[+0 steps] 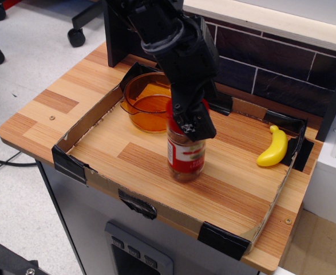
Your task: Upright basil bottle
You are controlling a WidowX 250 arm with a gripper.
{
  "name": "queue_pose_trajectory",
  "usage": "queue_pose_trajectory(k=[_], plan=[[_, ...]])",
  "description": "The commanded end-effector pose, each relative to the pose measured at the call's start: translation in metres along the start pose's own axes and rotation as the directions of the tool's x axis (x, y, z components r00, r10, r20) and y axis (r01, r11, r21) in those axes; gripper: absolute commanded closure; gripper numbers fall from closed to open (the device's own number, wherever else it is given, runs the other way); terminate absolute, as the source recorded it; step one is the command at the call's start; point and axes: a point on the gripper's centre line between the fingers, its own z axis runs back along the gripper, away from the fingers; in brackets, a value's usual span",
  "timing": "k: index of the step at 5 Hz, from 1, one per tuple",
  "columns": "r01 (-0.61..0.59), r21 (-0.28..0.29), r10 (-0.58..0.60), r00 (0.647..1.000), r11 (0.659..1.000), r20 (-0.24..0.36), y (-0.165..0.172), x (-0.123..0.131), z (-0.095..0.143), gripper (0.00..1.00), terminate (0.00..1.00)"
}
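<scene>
The gripper [192, 123] is clamping the basil bottle [185, 153] by its top, holding it vertical, at 5 o'clock from the orange cup [151, 101].

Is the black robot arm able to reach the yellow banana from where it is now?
Probably yes. The yellow banana lies alone in the tray's right corner, nothing over it. But the gripper holds the clear red-capped spice jar and must release it first.
</scene>
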Motion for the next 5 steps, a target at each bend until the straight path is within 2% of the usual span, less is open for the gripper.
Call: queue_pose_trajectory(k=[1,2,4,5], plan=[[-0.011,0.120,0.018,0.998,0.993,-0.057,0.027,0.004,0.052,0.00,0.00],[-0.057,0.166,0.063,0.998,0.984,-0.031,0.036,0.015,0.080,0.00,0.00],[-0.057,0.166,0.063,0.998,0.984,-0.031,0.036,0.015,0.080,0.00,0.00],[-0.057,0.166,0.063,0.998,0.984,-0.031,0.036,0.015,0.080,0.00,1.00]])
